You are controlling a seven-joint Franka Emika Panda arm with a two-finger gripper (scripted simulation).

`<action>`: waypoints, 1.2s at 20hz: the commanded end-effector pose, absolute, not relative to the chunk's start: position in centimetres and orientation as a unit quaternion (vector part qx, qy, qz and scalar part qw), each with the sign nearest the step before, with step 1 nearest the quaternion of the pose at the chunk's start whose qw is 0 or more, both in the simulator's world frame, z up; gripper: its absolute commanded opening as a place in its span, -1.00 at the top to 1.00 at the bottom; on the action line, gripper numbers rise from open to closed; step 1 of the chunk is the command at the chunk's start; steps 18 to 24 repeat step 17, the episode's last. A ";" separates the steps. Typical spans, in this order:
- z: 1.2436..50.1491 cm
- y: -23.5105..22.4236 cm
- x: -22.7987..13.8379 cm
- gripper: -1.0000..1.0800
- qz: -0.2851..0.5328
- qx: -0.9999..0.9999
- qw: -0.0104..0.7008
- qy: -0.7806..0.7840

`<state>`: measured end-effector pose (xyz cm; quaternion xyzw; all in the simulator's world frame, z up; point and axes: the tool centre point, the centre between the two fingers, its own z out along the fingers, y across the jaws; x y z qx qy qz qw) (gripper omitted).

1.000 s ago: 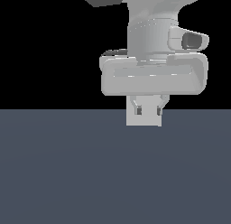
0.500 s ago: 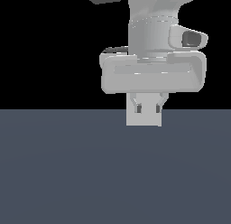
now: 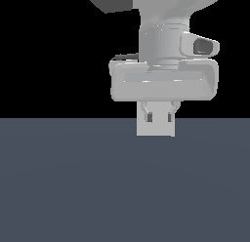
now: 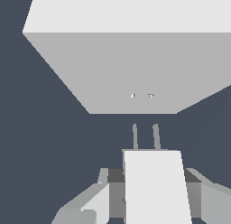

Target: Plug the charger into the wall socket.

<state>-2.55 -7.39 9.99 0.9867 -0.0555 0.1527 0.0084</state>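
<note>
Charger lined up with the socket
Pincer (image 3: 158,118) pinching the charger (image 4: 155,187), prongs near the socket (image 4: 131,69).

The off-white charger (image 4: 153,187) is pointing two thin prongs at the pale-grey wall socket (image 4: 131,69); the prongs are staying just apart from its two dots.

The arm (image 3: 161,41) is showing as a smooth pale-grey cylinder with a darker grey block above it. A rounded camera pod (image 3: 199,46) with a dark lens is sticking out on the exterior view's right. The gripper (image 3: 158,116) is showing a wide rounded pale-grey body with short grey fingers (image 3: 148,114).
</note>
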 end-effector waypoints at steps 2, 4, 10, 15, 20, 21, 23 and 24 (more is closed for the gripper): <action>10.0 -7.5 -1.3 1.00 0.153 0.987 0.008 -0.055; 10.0 -7.6 -0.5 1.00 0.153 0.987 0.008 -0.055; 10.0 -7.8 1.1 1.00 0.153 0.987 0.008 -0.055; 10.0 -7.8 1.3 1.00 0.153 0.987 0.008 -0.055; 10.0 -7.8 1.3 1.00 0.153 0.987 0.008 -0.055; 10.0 -7.8 1.3 1.00 0.153 0.987 0.008 -0.055; 10.0 -7.8 1.3 1.00 0.153 0.987 0.008 -0.055; 10.0 -7.8 1.3 1.00 0.153 0.987 0.008 -0.055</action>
